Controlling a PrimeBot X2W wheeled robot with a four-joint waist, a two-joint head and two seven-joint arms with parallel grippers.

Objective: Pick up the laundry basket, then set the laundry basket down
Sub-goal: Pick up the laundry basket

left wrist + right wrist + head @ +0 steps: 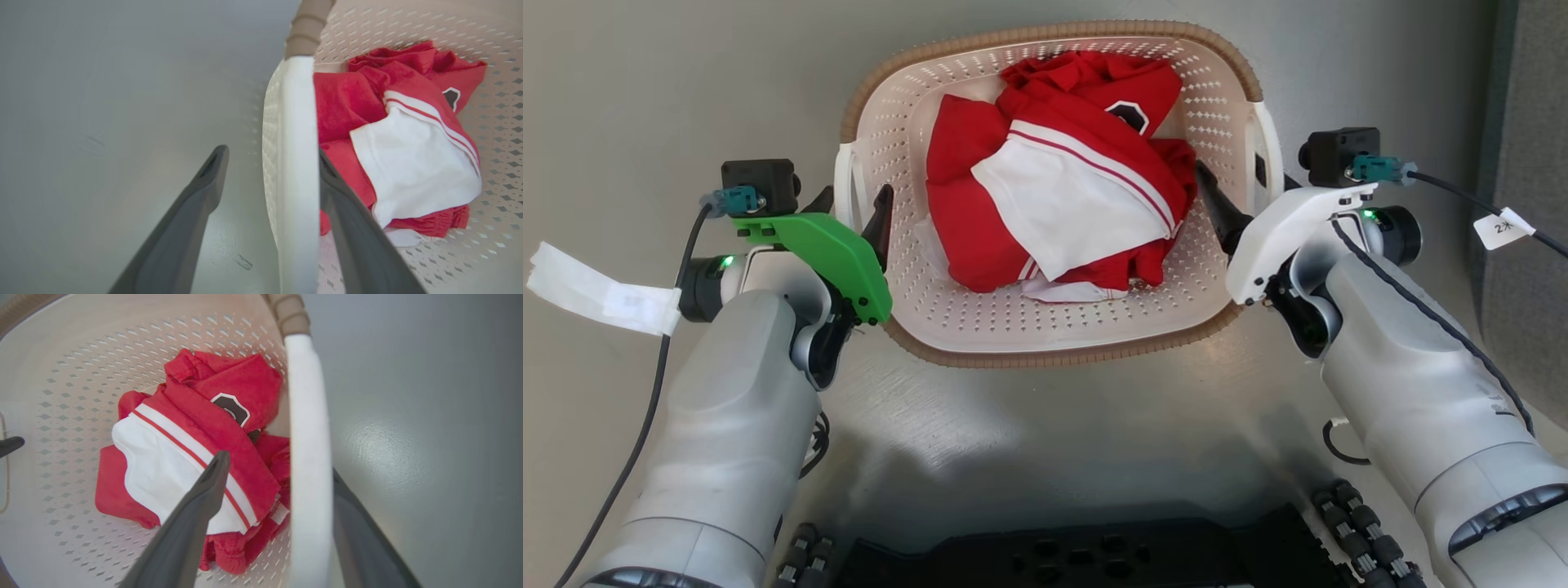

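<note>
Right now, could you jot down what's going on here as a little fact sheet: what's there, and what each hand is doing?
Laundry basket: cream, perforated, brown rim
Contents: red and white clothes, bunched inside
Left hand: open, one finger each side of the left white handle
Right hand: open, one finger each side of the right white handle
Floor: plain grey
Lifted yet: no
</note>
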